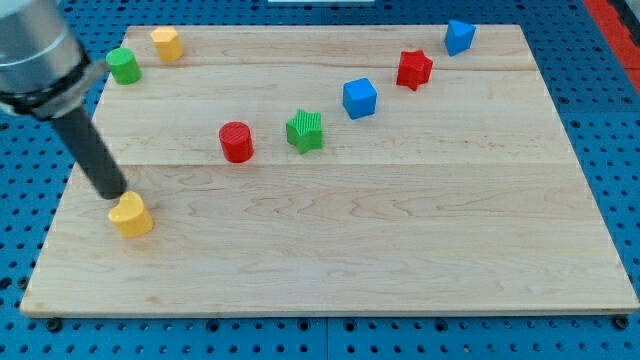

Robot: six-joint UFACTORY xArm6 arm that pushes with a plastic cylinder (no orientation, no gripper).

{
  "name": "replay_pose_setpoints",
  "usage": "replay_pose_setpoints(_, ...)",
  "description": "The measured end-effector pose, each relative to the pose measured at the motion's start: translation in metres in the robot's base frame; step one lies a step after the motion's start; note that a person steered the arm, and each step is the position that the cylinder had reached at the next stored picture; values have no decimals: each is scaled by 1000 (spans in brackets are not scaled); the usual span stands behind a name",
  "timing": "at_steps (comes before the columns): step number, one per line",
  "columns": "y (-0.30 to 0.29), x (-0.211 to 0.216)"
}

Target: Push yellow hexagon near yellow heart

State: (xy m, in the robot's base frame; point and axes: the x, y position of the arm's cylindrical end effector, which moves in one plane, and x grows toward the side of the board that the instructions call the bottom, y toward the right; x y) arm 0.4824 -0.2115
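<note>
The yellow hexagon [166, 44] sits at the board's top left corner. The yellow heart [131, 215] lies at the left edge, lower down, far from the hexagon. My tip [114, 194] rests on the board just above and left of the yellow heart, touching or nearly touching it. The rod slants up to the view's top left. The hexagon is well above my tip.
A green cylinder [123, 65] stands just left of and below the hexagon. A red cylinder [237, 141], green star [305, 131], blue cube [359, 98], red star [413, 69] and blue triangle [459, 36] run diagonally toward the top right on the wooden board [380, 250].
</note>
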Motion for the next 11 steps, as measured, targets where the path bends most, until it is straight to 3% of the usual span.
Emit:
replay_pose_setpoints(1,21,15)
replay_pose_setpoints(2,28,-29)
replay_pose_setpoints(3,142,-103)
replay_pose_setpoints(4,182,-193)
replay_pose_setpoints(5,133,-259)
replay_pose_setpoints(6,112,-287)
replay_pose_setpoints(8,15,-280)
replay_pose_setpoints(9,8,-291)
replay_pose_setpoints(10,18,-237)
replay_pose_setpoints(11,29,-234)
